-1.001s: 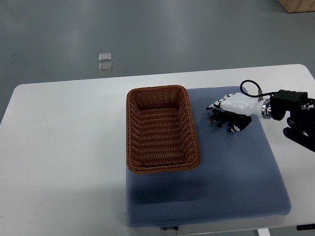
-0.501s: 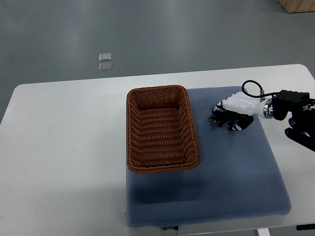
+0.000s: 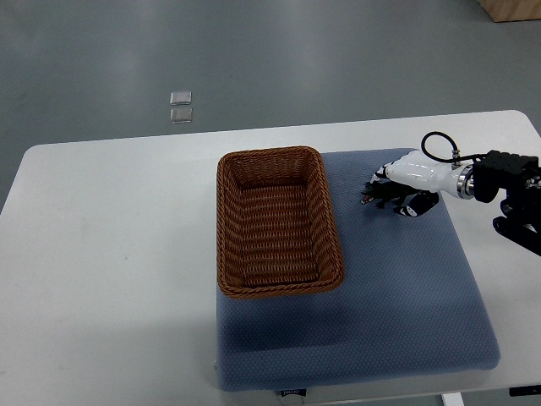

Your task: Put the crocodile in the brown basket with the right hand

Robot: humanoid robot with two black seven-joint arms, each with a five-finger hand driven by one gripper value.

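Note:
The brown wicker basket (image 3: 279, 222) lies empty on the left part of a blue mat (image 3: 397, 296). To its right, over the mat's far edge, my right hand (image 3: 390, 194) has its fingers curled down around a small dark shape, the crocodile (image 3: 374, 194). Only its dark end pokes out toward the basket; the rest is hidden under the white palm. Hand and toy are about a hand's width right of the basket's far right rim. My left arm does not show.
The mat sits on a white table (image 3: 110, 245) with bare surface to the left. My right forearm (image 3: 507, 182) comes in over the table's right edge. Two small clear squares (image 3: 180, 107) lie on the grey floor beyond.
My right hand has drawn back to the right and toward the far edge of the mat, and the dark shape under its fingers has moved with it. The basket has stayed put.

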